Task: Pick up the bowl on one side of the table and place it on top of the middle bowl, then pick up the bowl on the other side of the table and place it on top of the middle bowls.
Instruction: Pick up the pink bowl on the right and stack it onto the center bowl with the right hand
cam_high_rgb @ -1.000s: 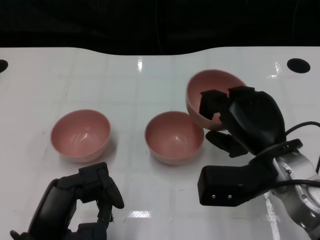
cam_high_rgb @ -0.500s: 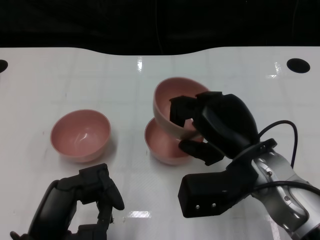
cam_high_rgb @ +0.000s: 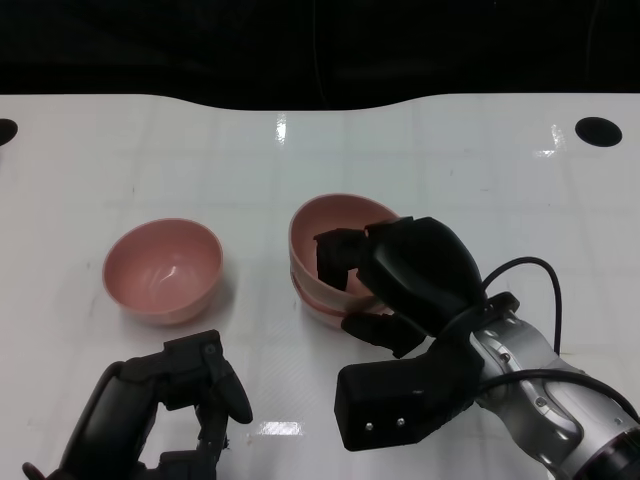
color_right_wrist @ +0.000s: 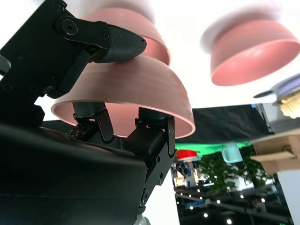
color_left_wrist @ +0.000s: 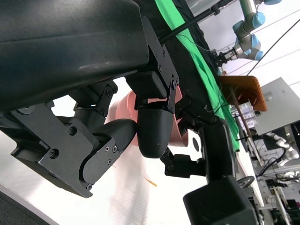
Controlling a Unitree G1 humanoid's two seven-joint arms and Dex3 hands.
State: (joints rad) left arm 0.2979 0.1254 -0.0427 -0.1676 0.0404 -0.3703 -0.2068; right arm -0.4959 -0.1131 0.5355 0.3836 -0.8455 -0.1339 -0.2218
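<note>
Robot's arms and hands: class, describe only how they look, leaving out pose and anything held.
Both hands, the left hand and right hand, are matte black with chunky jointed fingers. The right forearm is silver metal, with a boxy black wrist block and a thin black cable looping over it.

White glossy table (cam_high_rgb: 450, 170) fills most of the head view, with a faint tile-like grid and glare spots. Black round hole (cam_high_rgb: 598, 131) at upper right, another (cam_high_rgb: 4, 131) cut off at the left edge. Dark backdrop along the top. Left wrist view — green cloth (color_left_wrist: 206, 70), orange panel (color_left_wrist: 241, 91), grey-and-blue robot arm (color_left_wrist: 248, 28) upper right.
</note>
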